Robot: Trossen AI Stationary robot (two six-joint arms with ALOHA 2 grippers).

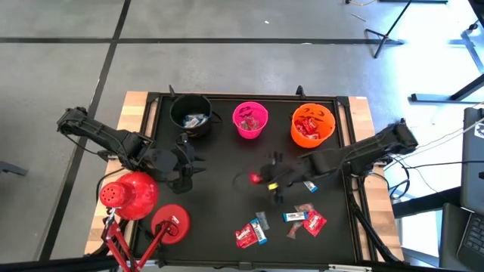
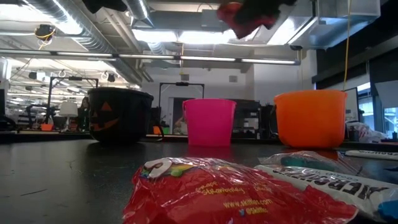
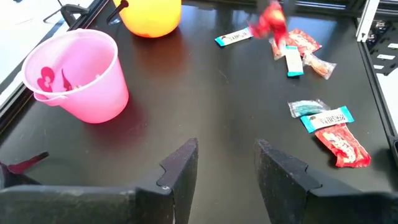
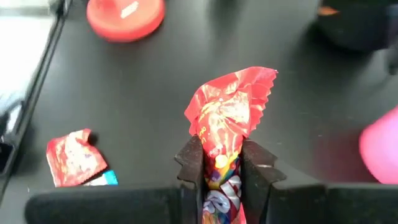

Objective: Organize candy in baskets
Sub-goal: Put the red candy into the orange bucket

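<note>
- The black counter (image 1: pixel 227 204) carries three buckets in a row: black (image 1: pixel 190 114), pink (image 1: pixel 251 120), orange (image 1: pixel 312 125).
- Wrapped candies (image 1: pixel 281 224) lie near its front edge.
- A red lamp head (image 1: pixel 129 194) stands at its left side.

Past the open left gripper (image 3: pixel 225 171), a pink bucket (image 3: pixel 78 78) stands well apart from scattered candy (image 3: pixel 326 124).

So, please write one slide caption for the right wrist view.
Right gripper shut on a red candy above the black table.
</note>
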